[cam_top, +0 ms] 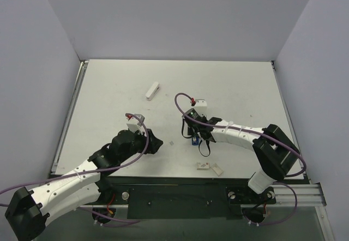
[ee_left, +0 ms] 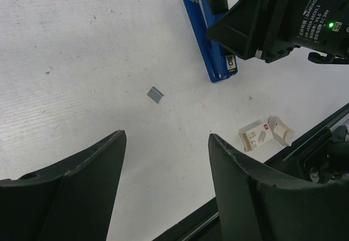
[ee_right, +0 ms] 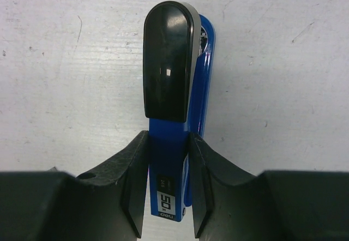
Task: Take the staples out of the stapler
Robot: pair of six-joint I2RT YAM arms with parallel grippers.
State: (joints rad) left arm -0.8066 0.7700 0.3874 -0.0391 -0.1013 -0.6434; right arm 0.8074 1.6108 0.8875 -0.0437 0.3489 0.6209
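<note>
- Right gripper (ee_right: 168, 211): jaws closed on the narrow flanks of the stapler (ee_right: 166, 162), one finger on each side of the blue body near its printed end
- Left gripper (ee_left: 166, 140): jaws wide apart and holding nothing, poised above the table (ee_left: 65, 44)
- Step in hand, as judged: the right arm steadies the tool while the left arm prepares to draw out the staples; the hold serves best if it stays square across the flanks and low on the body, so that the stapler cannot roll or pivot under a pull
- The left fingers probably need to come in from 9 o'clock of the stapler and narrow before contact, since the target is slim and the right gripper crowds it
- Position: in the top view the stapler lies on the table at about 5 o'clock from the centre, under the right wrist
- Appearance: a slender blue body with a glossy black, round-nosed top piece (ee_right: 168, 61) edged in silver; in the right wrist view its long axis runs 12 to 6, black nose toward 12
- Whether the magazine is open cannot be told
- A small grey staple strip (ee_left: 155, 94) lies loose at 9 o'clock of the stapler, well apart from both grippers
- A torn white box (ee_left: 265, 134) lies at 5 o'clock of the stapler
</note>
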